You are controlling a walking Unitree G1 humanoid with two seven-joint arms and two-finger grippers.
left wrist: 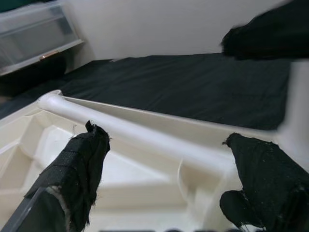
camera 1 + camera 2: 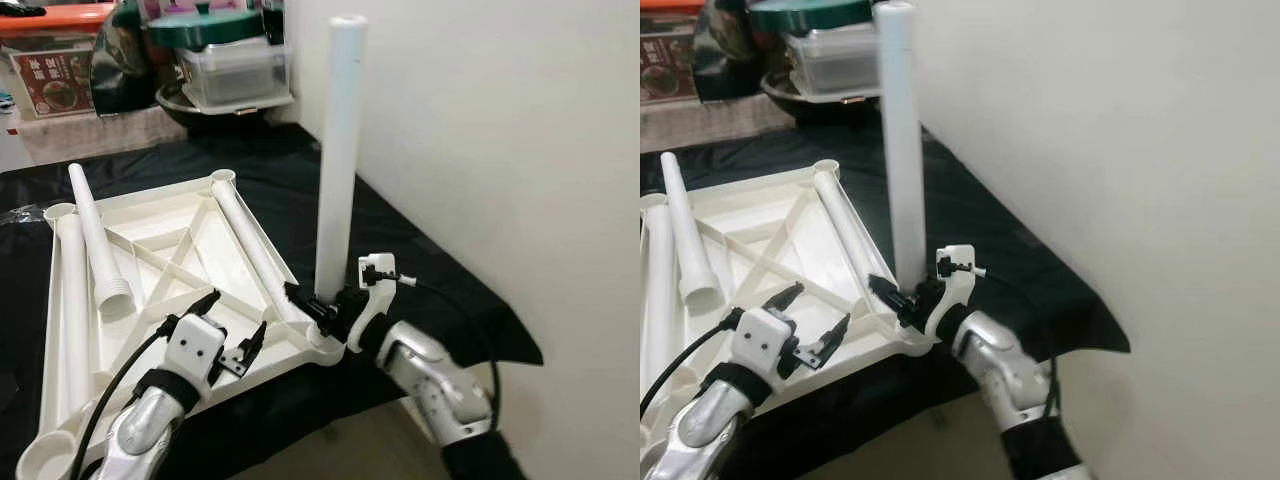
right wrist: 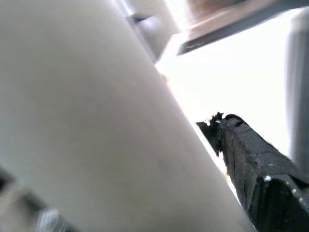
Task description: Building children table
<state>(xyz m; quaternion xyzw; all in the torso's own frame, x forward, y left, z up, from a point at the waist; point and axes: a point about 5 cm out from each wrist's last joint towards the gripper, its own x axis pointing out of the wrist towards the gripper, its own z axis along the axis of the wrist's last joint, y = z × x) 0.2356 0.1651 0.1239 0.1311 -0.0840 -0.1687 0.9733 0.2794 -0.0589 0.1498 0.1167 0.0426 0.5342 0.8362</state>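
White plastic tube leg (image 2: 338, 150) stands upright in the near right corner socket of the upturned white plastic tabletop (image 2: 190, 245), which lies ribs-up on the black cloth-covered surface (image 2: 400, 240). The right gripper (image 2: 318, 310) is closed on the foot of this leg, just above the socket, one black finger (image 3: 251, 159) pressed against the tube in the right wrist view. The leg looks close to vertical; whether it is fully seated cannot be told.

The left gripper (image 2: 228, 330) hovers open over the near edge of the tabletop, beside the right gripper and not touching anything. Ahead of its fingers lies a second white tube leg (image 1: 135, 133) along the right side rim. Two more loose white legs (image 2: 95, 245) rest in the tray on the far side of the left gripper.

Judgement: to do this step well, keep the tube plumb while pressing straight down; the left gripper would do best bracing the tabletop edge so the corner does not lift or slide. A tilted push risks jamming the leg.

Beyond, stacked storage boxes (image 2: 235, 60) against the wall.
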